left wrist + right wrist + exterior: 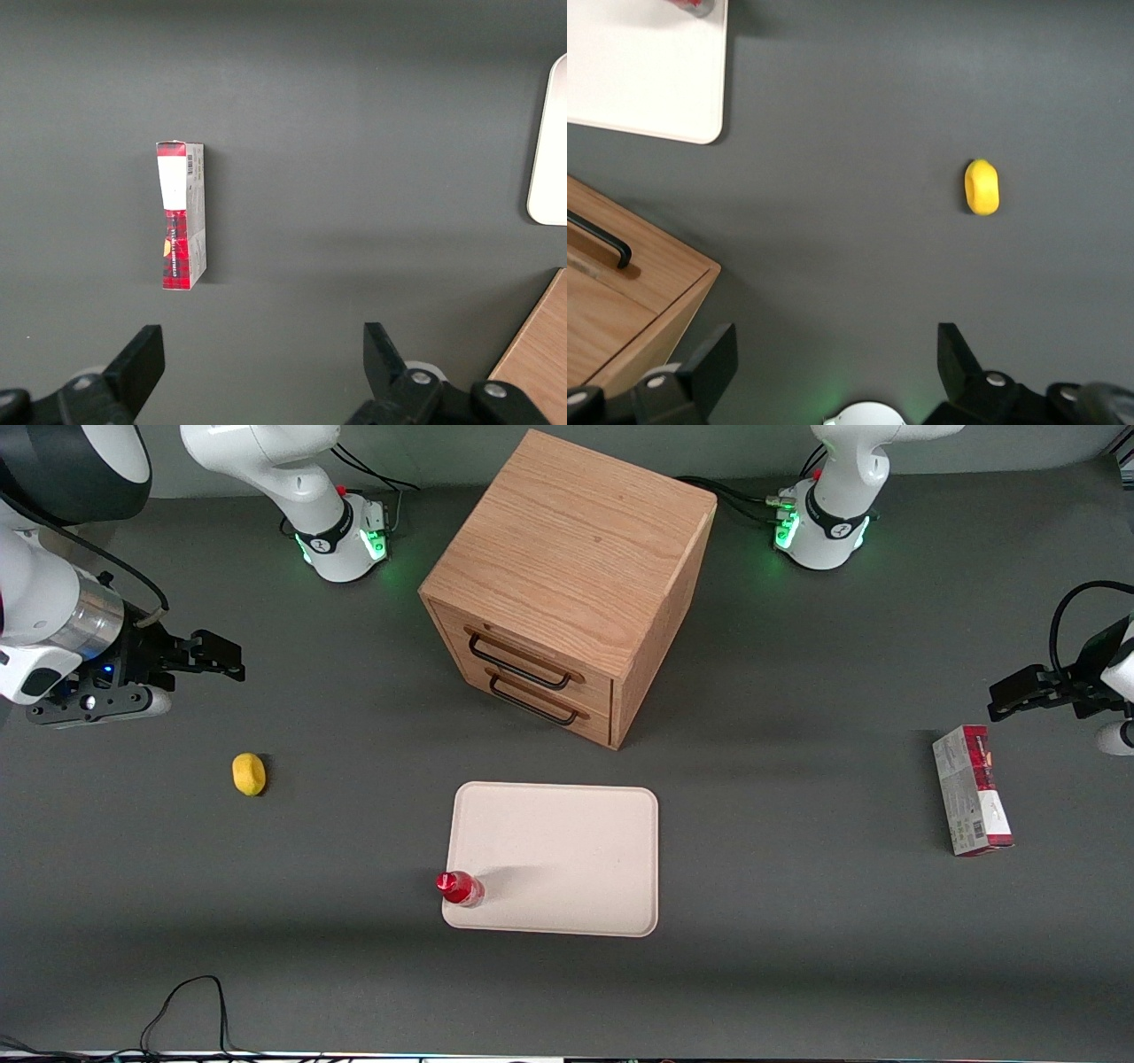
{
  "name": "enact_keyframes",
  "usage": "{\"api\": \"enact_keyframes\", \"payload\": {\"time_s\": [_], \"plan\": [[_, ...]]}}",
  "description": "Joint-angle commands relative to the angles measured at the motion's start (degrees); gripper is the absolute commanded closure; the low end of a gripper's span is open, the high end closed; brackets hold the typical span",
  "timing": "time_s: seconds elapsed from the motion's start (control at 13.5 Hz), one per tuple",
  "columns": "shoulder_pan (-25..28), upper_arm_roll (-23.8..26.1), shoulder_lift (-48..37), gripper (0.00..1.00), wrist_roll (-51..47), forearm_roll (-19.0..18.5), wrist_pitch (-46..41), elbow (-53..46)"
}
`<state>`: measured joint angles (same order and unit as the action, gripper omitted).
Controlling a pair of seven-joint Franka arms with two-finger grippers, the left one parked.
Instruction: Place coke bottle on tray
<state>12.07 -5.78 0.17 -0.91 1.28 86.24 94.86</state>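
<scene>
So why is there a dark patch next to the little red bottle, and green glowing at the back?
Front view: the coke bottle throws a soft shadow across the tray, and the arm bases carry green lights that spill onto the table. Right wrist view: the table below the open gripper also catches a green glow.

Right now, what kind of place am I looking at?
Probably a robotics lab bench: a dark grey table with staged props, a cream rectangular tray holding a small red coke bottle, a wooden drawer cabinet; the open gripper is parked aside.
</scene>
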Motion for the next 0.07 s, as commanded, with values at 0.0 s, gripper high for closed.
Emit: {"api": "enact_keyframes", "payload": {"time_s": [0.0], "plan": [[0.6, -0.9, 0.4, 0.00, 1.5, 1.1, -2.2, -2.0]]}}
